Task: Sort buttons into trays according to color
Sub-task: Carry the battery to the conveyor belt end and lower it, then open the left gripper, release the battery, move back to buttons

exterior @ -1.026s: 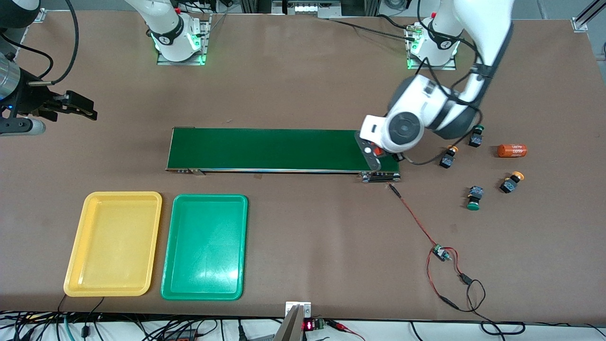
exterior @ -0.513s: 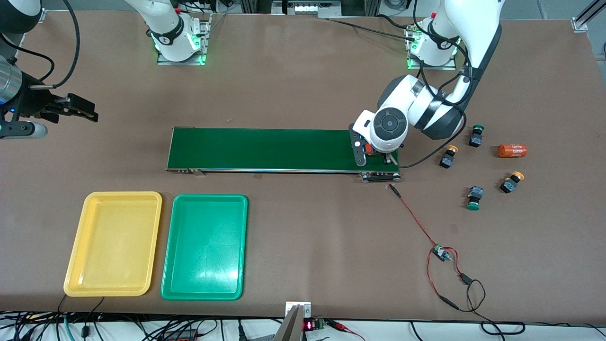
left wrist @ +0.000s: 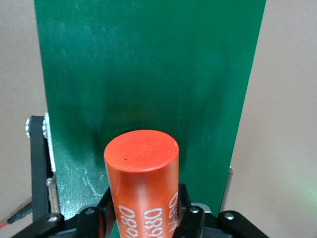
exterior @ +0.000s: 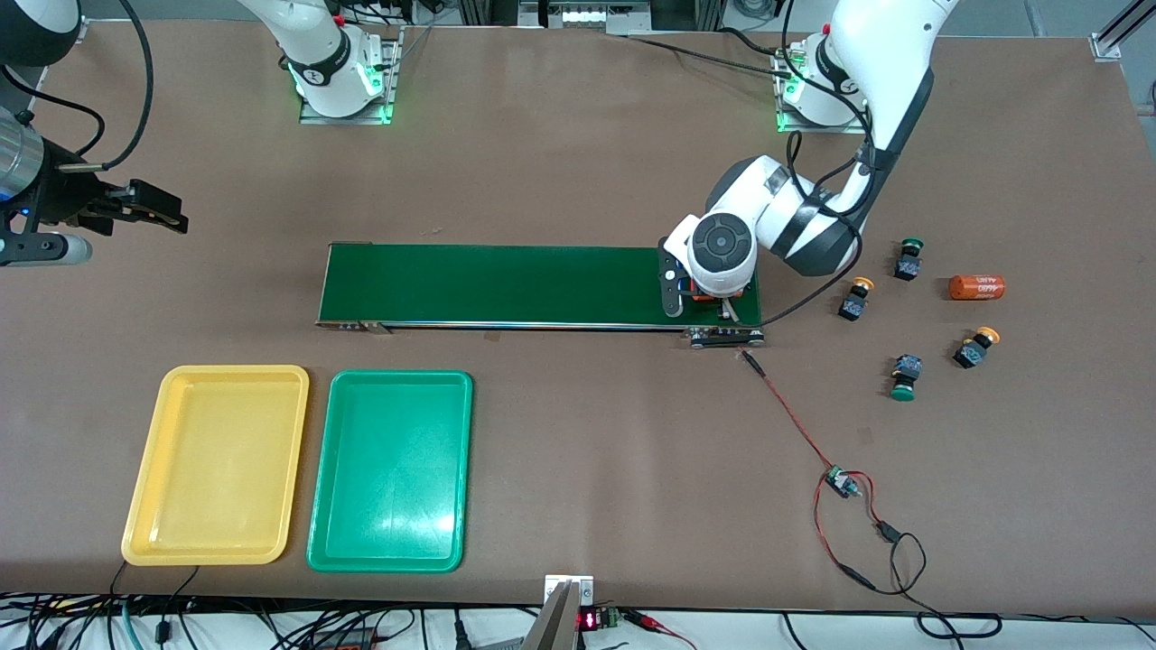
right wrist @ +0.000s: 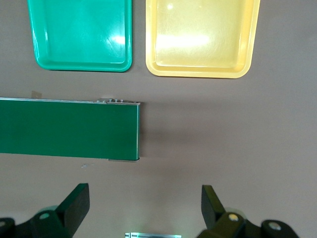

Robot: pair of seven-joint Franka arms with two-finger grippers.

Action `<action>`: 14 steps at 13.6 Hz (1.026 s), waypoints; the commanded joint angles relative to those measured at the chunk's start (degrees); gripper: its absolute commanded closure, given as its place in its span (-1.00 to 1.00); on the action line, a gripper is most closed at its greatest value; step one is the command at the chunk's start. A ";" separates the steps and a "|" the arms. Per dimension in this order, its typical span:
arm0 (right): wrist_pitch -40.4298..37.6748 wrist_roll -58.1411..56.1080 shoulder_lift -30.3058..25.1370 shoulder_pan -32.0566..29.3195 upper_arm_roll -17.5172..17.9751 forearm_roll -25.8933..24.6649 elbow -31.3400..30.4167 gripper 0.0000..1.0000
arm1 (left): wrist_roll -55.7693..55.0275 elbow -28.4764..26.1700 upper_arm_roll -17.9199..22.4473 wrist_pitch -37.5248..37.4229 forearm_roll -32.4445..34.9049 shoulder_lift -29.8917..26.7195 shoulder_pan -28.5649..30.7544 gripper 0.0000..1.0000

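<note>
Now the left end effector [exterior: 707,300] sits over the end of the dark green belt [exterior: 506,284], clenched on an orange can [left wrist: 142,181]. Four buttons [exterior: 855,299] lie on the counter [exterior: 578,162] near a second orange can [exterior: 976,287], at three o'clock from the belt. At seven o'clock from the belt, the yellow tray [exterior: 218,465] and green tray [exterior: 390,470] lie side by side. The right end effector [right wrist: 143,206] waits with its fingers spread wide over the counter at the right arm's end.
</note>
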 commanded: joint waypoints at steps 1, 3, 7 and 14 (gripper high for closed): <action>-0.16 -0.66 -0.47 -0.38 0.40 -0.59 -0.15 -1.00 | 0.20 0.23 0.20 0.31 1.26 0.80 -0.31 -0.08; -0.24 -0.66 -0.47 -0.38 0.40 -0.59 -0.15 -1.00 | 1.16 0.14 0.20 1.71 1.26 0.72 -0.14 -1.00; -0.33 -0.57 -0.56 -0.29 0.40 -0.59 -0.15 -1.00 | 0.99 2.50 0.20 -0.03 1.08 -2.26 0.73 -1.00; -0.16 -0.05 -0.56 -0.29 0.40 -0.59 -0.15 -1.00 | 1.25 22.46 1.25 -20.11 0.47 0.18 9.67 -1.00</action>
